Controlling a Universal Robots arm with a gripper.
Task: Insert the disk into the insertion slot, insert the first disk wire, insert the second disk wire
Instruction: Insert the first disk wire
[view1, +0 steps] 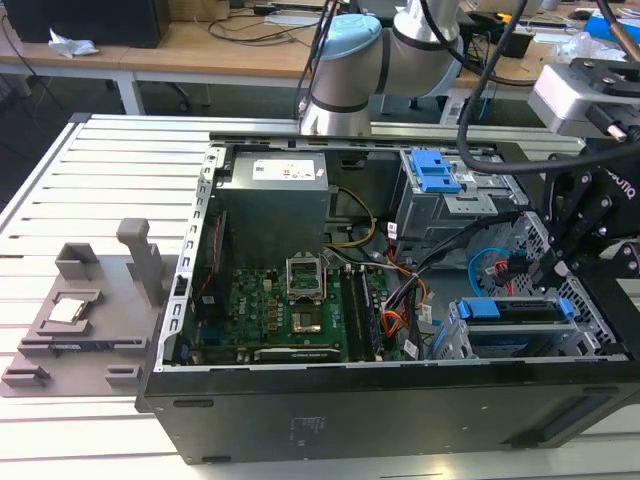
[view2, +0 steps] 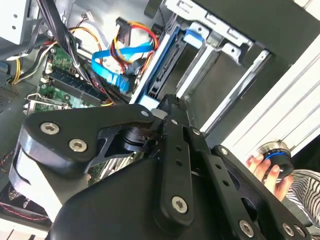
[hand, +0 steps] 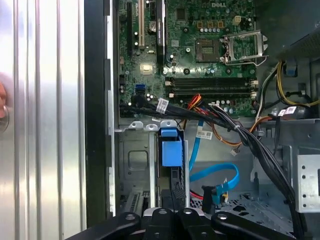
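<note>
The computer case (view1: 300, 425) lies on its side on a table (view1: 90, 160) made of metal strips, with its big side open. The metal cage (view1: 450, 338) sits in the corner of the case at the exterior view's right, close to the case's edge. The disk (view1: 505, 310) is down inside the cage. Its blue frame runs along the cage's top rim. In the first wrist view the disk (hand: 171, 152) shows as a thin blue strip with the cage's wall (hand: 132, 162) just beside it.

The gripper (view1: 553, 275) is right at the end of the disk. It is shut, but I cannot tell if it has hold of the disk.

Next to the disk there is a bit of open floor. The light-blue cable (hand: 215, 174) lies there in a loop, and the red wire (hand: 196, 194) lies under it, near the disk. I cannot tell if either one is plugged in. A thick bunch of black cables (hand: 252, 147) crosses on the far side of that open floor. The green board (hand: 200, 55) is past the cage.

A tall grey box with a blue latch (view1: 437, 172) stands behind the cage, near the arm (view1: 345, 70).

In the second wrist view, a person's hand (view2: 260, 167) holds a round knob outside the case, over the table.
</note>
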